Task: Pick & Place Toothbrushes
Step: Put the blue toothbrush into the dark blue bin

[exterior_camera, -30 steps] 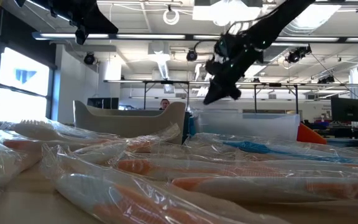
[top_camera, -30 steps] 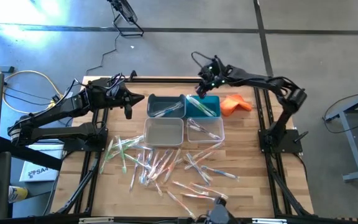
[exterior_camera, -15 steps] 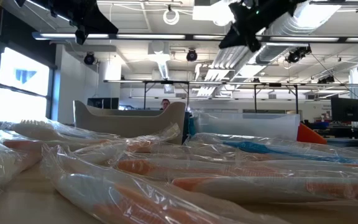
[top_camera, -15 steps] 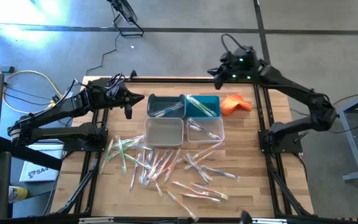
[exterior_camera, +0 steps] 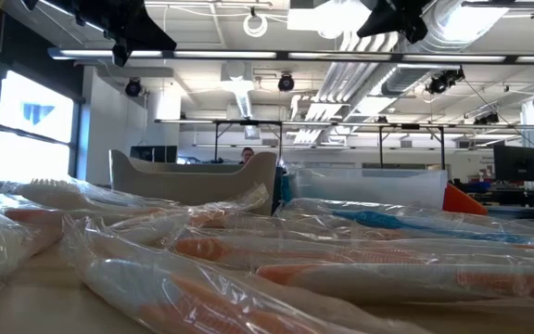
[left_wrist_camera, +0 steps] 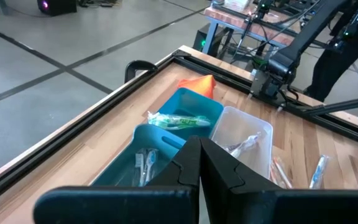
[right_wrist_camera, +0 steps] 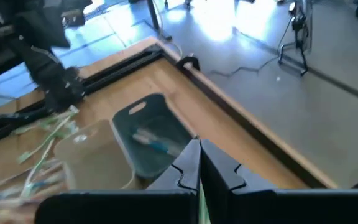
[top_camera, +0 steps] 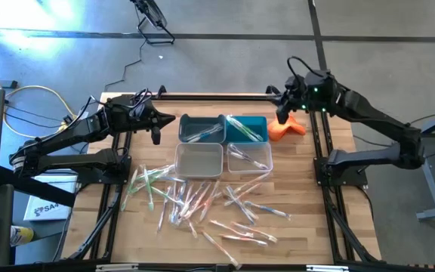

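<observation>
Many wrapped toothbrushes (top_camera: 202, 204) lie loose on the wooden table's near half and fill the low view (exterior_camera: 276, 260). More toothbrushes lie in the dark teal bin (top_camera: 201, 128), the blue bin (top_camera: 246, 128) and the clear bin (top_camera: 249, 157). My left gripper (top_camera: 174, 119) hangs shut in the air left of the dark teal bin, its fingertips together in its wrist view (left_wrist_camera: 199, 155). My right gripper (top_camera: 279, 113) is shut and raised high over the orange cloth (top_camera: 287, 127), right of the blue bin. Nothing shows between its fingers (right_wrist_camera: 199, 163).
A grey bin (top_camera: 198, 159) stands in front of the dark teal one. The four bins sit together at the table's far middle. Black frame rails (top_camera: 323, 151) run along the table's sides. Bare wood shows at the far left (top_camera: 138, 155) and near right (top_camera: 300, 204).
My right gripper has risen from just above the blue bin and drawn back toward the table's right edge, ending high over the orange cloth. It has stayed shut. The toothbrushes and bins lie as before.
</observation>
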